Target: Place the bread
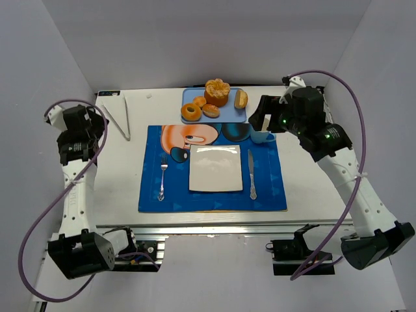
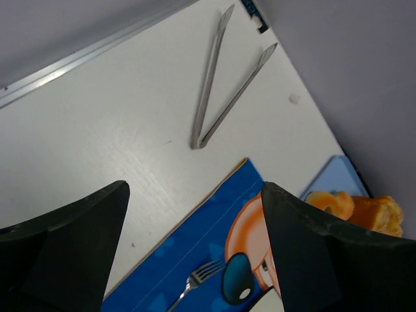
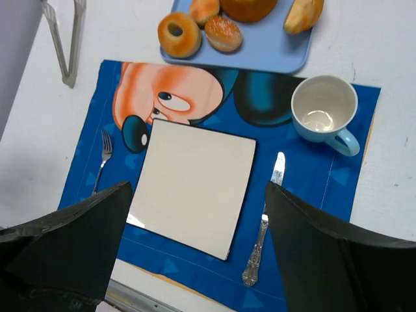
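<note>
Several breads lie on a light blue tray at the back centre: a ring-shaped one, a small bun, a large orange pastry and a roll. A white square plate sits bare on the blue placemat. My left gripper is open and empty, high over the table's left side near the tongs. My right gripper is open and empty, high above the placemat's back right corner, right of the tray.
Metal tongs lie at the back left of the table. A fork lies left of the plate and a knife right of it. A light blue cup stands at the placemat's back right corner.
</note>
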